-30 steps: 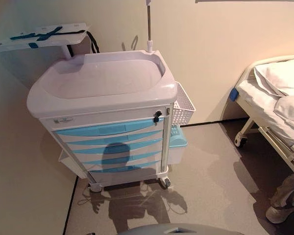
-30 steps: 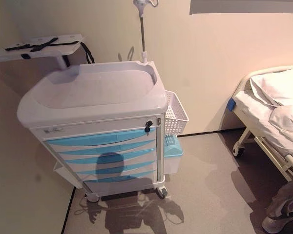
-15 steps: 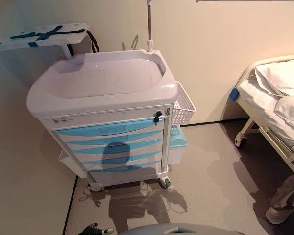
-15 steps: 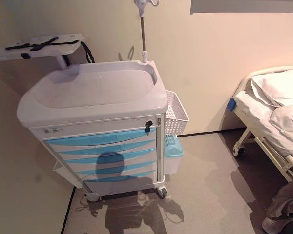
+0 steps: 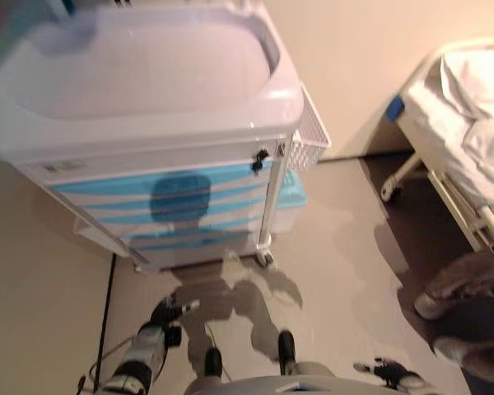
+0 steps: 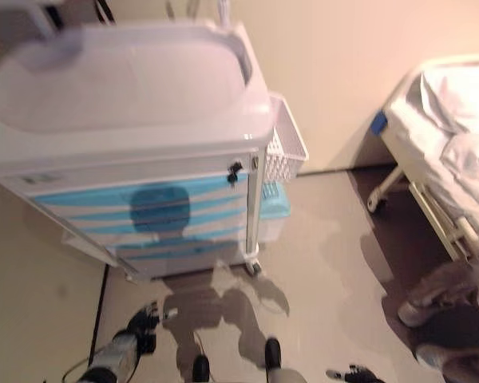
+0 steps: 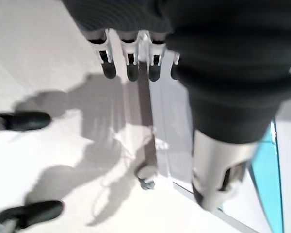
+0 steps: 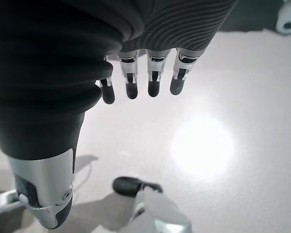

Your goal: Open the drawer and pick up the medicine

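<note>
The medicine itself shows nowhere; I judge it sits inside one of the closed blue drawers [image 5: 169, 197] of the cart [image 5: 140, 90], so the drawer is what I must handle first. Those drawer fronts look like smooth, stiff plastic with a curved lip running across each one, and I expect the lip to be slippery, so the place to take hold is under the middle of that lip, where a straight pull should slide the drawer without twisting it. A small dark lock or key [image 5: 260, 156] sits at the upper corner of the drawer stack on my right side; I cannot tell whether it holds the drawers shut. The drawer should be light if it rolls on runners, and medicine packs are probably small, light and easy to crush, so a gentle pinch would suit them. My left robot hand [image 5: 166, 313] hangs low beside me with relaxed, straight fingers [image 7: 131, 68], holding nothing; the drawers lie ahead of it and above it, well apart. My right robot hand [image 5: 387, 372] is also down by my side, fingers [image 8: 153, 80] straight and empty, with the cart ahead and across toward my left, farther off than from my left robot hand.
</note>
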Controlling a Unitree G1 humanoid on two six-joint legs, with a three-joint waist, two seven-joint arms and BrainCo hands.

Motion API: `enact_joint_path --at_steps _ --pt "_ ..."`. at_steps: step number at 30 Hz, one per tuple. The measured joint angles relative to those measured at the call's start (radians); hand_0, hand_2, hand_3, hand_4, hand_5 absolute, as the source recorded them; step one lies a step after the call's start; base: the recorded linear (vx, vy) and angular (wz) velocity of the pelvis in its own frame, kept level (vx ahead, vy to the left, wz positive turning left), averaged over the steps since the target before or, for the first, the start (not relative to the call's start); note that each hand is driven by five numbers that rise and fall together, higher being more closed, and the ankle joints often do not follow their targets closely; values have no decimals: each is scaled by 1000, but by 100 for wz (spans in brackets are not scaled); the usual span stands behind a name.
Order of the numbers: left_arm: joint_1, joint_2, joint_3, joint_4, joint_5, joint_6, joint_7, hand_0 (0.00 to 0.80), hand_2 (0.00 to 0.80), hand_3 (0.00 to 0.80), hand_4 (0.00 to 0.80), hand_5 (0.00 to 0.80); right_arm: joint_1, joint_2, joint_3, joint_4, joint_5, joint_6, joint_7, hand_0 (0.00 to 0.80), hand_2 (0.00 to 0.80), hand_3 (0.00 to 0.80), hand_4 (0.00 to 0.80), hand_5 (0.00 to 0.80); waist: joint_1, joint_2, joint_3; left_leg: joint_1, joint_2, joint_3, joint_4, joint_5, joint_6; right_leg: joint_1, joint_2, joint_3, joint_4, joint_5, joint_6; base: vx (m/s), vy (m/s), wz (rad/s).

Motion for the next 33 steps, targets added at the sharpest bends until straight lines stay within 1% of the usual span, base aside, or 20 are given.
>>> enact_joint_path --at_steps 2,4,7,9,12,15,17,21,29,30,31,33 --pt "-29 -3 -8 -52 -42 -15 15 0 0 0 0 0 -5 0 3 -5 4 -6 -4 0 0 0 0 0 -10 3 17 -18 1 -1 0 0 0 -16 -1 -1 0 0 0 -59 10 0" --pt "-54 -12 -8 -76 -84 -26 20 0 0 0 0 0 -13 1 4 -9 18 -10 -12 0 0 0 0 0 -12 8 25 -40 1 -1 0 1 1 -37 -1 -1 0 5 -4 -27 4 0" --pt "-66 -19 -9 -102 -121 -29 26 0 0 0 0 0 -17 -1 4 -22 22 -12 -21 0 0 0 0 0 -15 6 38 -43 1 -1 0 3 -1 -41 1 -1 0 5 -4 -14 3 0" --pt "-88 -22 -11 -128 -159 -32 33 0 0 0 0 0 -34 0 21 -35 35 -13 -25 0 0 0 0 0 -15 -1 49 -65 -1 -1 2 3 -1 -63 1 -1 0 6 -4 -58 1 2" --pt "-131 -23 -22 -164 -217 -38 39 0 0 0 0 0 -61 1 37 -43 51 -21 -27 0 0 0 0 0 -14 -12 86 -85 -3 -9 16 3 -1 -74 -1 -7 1 8 -5 -77 -5 8" --pt "-183 -33 -21 -186 -270 -55 55 0 0 0 0 0 -83 1 37 -48 67 -26 -34 0 0 0 0 0 -13 -17 102 -135 -6 -25 39 1 -2 -110 -3 -17 14 7 -5 -71 -11 13" --pt "-222 -31 -21 -209 -299 -70 61 0 0 0 0 0 -115 3 38 -53 75 -33 -35 0 0 0 0 0 -14 -28 136 -151 -7 -27 51 2 -2 -126 -4 -18 23 8 -6 -38 -9 3" --pt "-260 -36 -16 -225 -349 -78 76 0 0 0 0 0 -119 4 38 -66 83 -40 -45 0 0 0 0 0 -16 -36 147 -184 -9 -31 69 -1 -3 -153 -5 -18 34 4 -2 -16 -6 1" --pt "-266 -42 1 -250 -427 -115 81 0 0 0 0 0 -118 5 38 -65 99 -41 -44 0 0 0 0 0 -21 -39 149 -192 -9 -33 72 -1 -3 -159 -5 -18 35 4 -2 0 0 0" --pt "-267 -44 10 -253 -446 -116 80 0 0 0 0 0 -118 5 38 -65 99 -41 -44 0 0 0 0 0 -21 -40 149 -194 -9 -34 72 -1 -3 -160 -5 -18 35 4 -2 -16 -16 4" --pt "-268 -52 34 -267 -471 -119 79 0 0 0 0 0 -118 5 38 -66 99 -42 -44 0 0 0 0 0 -22 -40 148 -202 -9 -37 76 -1 -3 -165 -5 -21 35 4 -2 -13 -11 5" --pt "-270 -57 47 -288 -504 -138 76 0 0 0 0 0 -118 5 38 -66 99 -42 -43 0 0 0 0 0 -22 -44 149 -209 -9 -39 78 -1 -4 -174 -5 -23 41 8 -7 -11 -6 2"
